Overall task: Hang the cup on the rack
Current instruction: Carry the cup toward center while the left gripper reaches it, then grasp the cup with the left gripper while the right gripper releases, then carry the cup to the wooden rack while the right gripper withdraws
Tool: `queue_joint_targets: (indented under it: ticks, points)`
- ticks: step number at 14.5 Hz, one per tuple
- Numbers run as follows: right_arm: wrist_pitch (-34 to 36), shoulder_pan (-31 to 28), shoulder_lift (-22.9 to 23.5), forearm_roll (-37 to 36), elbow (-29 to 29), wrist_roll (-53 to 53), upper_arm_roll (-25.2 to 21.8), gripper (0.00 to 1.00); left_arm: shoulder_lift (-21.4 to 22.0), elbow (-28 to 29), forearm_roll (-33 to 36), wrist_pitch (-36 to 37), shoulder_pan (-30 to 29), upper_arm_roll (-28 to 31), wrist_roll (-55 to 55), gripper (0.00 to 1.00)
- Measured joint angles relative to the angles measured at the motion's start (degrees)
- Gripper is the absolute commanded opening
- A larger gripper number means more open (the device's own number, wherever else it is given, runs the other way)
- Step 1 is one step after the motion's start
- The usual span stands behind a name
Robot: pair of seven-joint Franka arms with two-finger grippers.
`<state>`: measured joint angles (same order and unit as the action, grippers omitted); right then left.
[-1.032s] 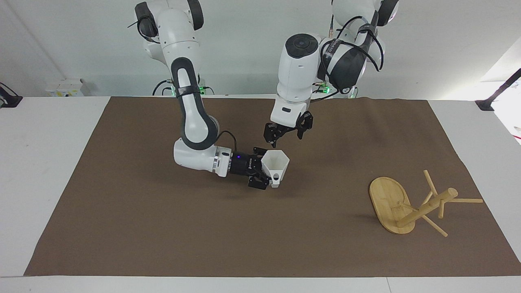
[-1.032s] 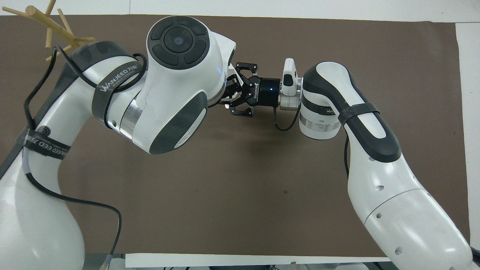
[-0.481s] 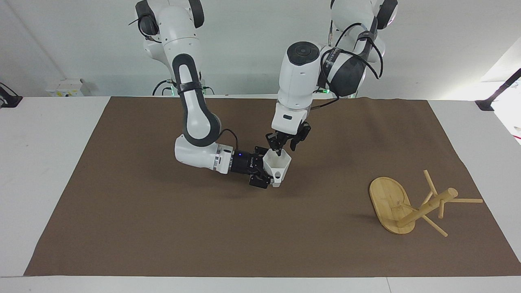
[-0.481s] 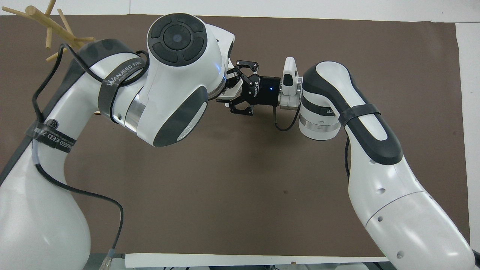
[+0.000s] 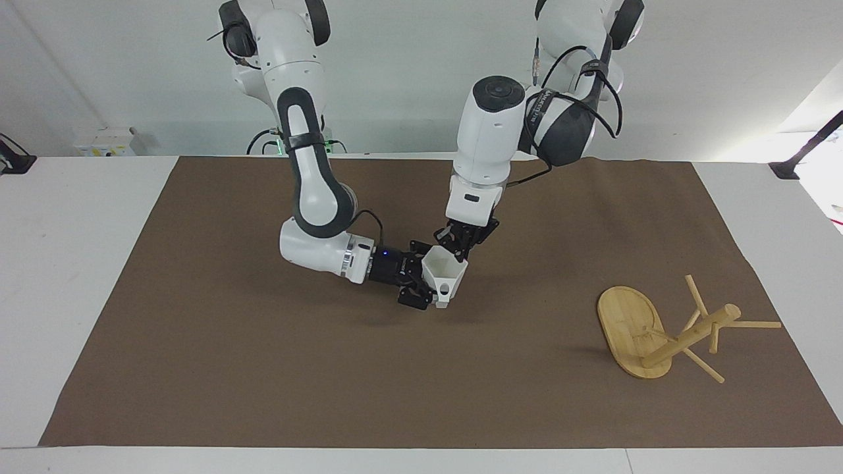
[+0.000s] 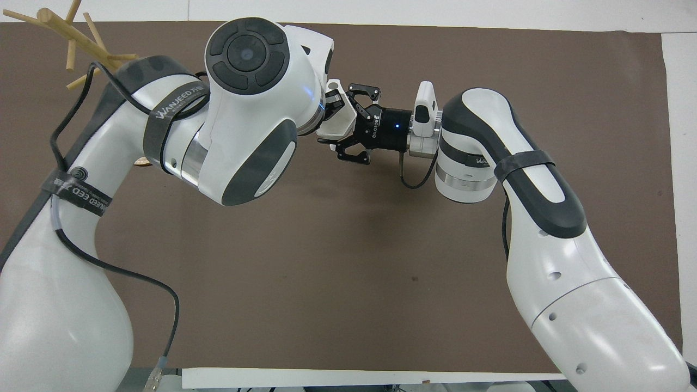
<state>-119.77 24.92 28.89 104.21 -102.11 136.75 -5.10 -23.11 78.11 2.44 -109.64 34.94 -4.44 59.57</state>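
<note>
Two arms work over one brown mat spread on the white table. Nearest the robots, the left gripper comes straight down from above, its fingers pinched shut on the rim of the one white cup, the edge on the robots' side. The cup is held in the air above the middle of the mat, mouth up. The right gripper reaches in sideways and is clamped on the cup's body, so both grippers hold it at once. Farther from the robots, toward the left arm's end of the table, stands the one bamboo rack, upright, its oval base flat on the mat, post and thin pegs rising above the mat. I count about five pegs.
</note>
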Motion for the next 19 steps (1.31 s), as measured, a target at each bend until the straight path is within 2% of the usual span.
queue_joint_targets:
  ticks: [1, 3, 8, 12, 16, 18, 19]
  points:
    - [0.0, 0.0, 0.0, 0.0, 0.0, 0.0, 0.0, 0.61, 0.0, 0.0, 0.0, 0.0, 0.0, 0.0, 0.0, 0.0]
    - [-0.2, 0.0, 0.0, 0.0, 0.0, 0.0, 0.0, 1.0, 0.0, 0.0, 0.0, -0.2, 0.0, 0.0, 0.1, 0.0]
    - [-0.1, -0.2, 0.0, 0.0, -0.1, 0.0, 0.0, 1.0, -0.3, 0.1, 0.1, -1.1, 0.0, 0.1, 0.1, 0.0]
    - [4.3, -3.3, -0.2, -1.0, -1.4, 0.0, -0.1, 1.0, -0.5, 0.1, 0.1, -1.4, 0.0, 0.1, 0.1, 0.0]
    - [12.8, -11.3, -0.8, -11.8, -2.5, 0.0, -0.3, 1.0, -0.5, 0.9, 2.6, -2.7, -0.2, 0.7, 3.1, 0.0]
    - [17.0, -16.8, -1.3, -18.8, -2.5, 0.0, -0.5, 1.0, 0.5, 3.9, 3.9, -8.7, -0.6, 1.3, 5.0, 0.0]
    - [18.7, -19.7, -1.5, -22.7, -2.5, 0.0, -0.6, 1.0, 1.9, 7.3, 4.1, -13.5, -1.3, 1.5, 5.2, 0.0]
